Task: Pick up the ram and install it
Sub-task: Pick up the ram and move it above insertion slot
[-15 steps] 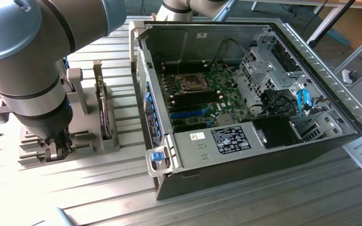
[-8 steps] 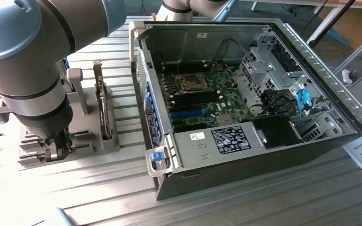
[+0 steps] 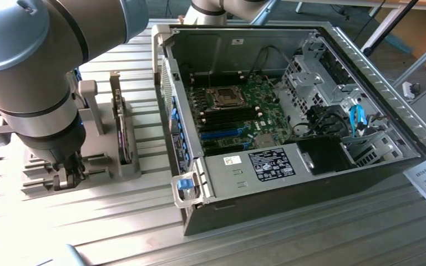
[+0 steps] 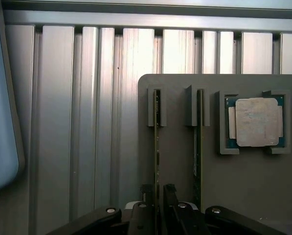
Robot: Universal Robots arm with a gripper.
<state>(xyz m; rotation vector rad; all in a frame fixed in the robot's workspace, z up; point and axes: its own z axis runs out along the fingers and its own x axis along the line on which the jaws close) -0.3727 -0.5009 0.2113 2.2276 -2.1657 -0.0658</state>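
Two green sticks stood on edge in one grey holder (image 4: 253, 196) on the bench (image 4: 87, 122). The claw (image 4: 158, 193) stood open around the ram (image 4: 157, 147), which was nearest the holder's edge (one silver processor (image 4: 256, 122) lay beyond the other stick (image 4: 196, 147)).

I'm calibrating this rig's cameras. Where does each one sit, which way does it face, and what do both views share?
Exterior view: off the arm, high up, looking down across the slatted table at the open computer case; the arm and gripper stand at the exterior view's left.
Wrist view: on the wrist, looking down at the gray holder with the ram and a processor; the gripper is at the ram.
Shared: gripper, gray holder, slatted table.
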